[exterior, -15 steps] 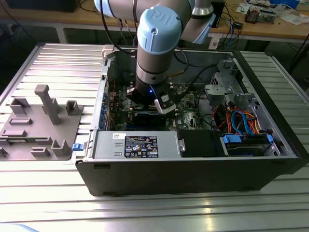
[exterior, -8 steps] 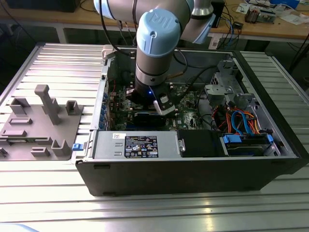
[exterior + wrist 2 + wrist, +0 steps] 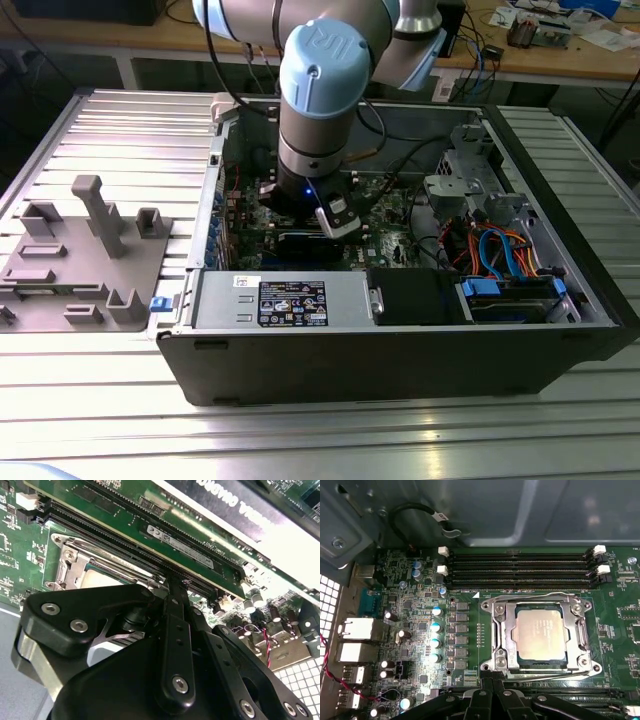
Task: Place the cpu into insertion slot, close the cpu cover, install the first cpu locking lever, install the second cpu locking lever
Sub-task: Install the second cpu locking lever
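Note:
The cpu [image 3: 540,632] lies flat in the insertion slot [image 3: 592,667] on the green motherboard, its silver top showing through the window of the cpu cover [image 3: 502,630], which is folded down over it. One thin wire lever [image 3: 530,596] runs along the socket edge beside the memory slots. A second lever [image 3: 545,675] runs along the opposite edge. My gripper [image 3: 486,682] is shut, its black fingertips together right at the hooked end of that second lever. In the second wrist view my gripper [image 3: 172,582] tapers to a point beside the cover [image 3: 75,555] and cpu [image 3: 100,577].
The arm's wrist [image 3: 315,130] reaches down into the open computer case [image 3: 400,350]. Long black memory slots [image 3: 520,567] and a fitted memory module [image 3: 190,545] flank the socket. Capacitors [image 3: 436,635] stand beside it. A grey fixture tray [image 3: 90,260] lies on the exterior view's left.

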Tool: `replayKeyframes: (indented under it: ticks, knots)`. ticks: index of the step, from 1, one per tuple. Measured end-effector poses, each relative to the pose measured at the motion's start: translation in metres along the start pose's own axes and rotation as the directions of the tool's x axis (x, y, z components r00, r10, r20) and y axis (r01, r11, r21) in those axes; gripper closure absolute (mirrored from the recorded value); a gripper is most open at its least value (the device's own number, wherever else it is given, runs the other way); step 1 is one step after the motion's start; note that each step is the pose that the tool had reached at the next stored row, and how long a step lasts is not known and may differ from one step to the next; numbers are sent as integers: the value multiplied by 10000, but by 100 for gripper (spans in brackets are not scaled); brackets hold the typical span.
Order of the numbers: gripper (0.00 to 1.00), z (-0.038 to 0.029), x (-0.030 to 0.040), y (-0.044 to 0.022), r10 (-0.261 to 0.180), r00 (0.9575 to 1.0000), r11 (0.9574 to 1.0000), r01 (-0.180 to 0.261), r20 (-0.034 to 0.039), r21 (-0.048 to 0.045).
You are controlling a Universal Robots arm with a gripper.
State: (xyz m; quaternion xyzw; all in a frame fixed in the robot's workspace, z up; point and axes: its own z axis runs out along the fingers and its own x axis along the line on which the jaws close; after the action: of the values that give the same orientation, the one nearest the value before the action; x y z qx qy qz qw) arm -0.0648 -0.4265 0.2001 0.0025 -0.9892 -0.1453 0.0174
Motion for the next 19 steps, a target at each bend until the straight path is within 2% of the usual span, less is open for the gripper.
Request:
replayKeyframes:
  ticks: [5,10,19]
  knots:
    - [89,12,8,11,0,10000,10000,0,-1,-16]
    - [89,28,10,18,-4,10000,9999,4,-1,-100]
    - [89,50,14,26,-6,10000,9999,6,0,-167]
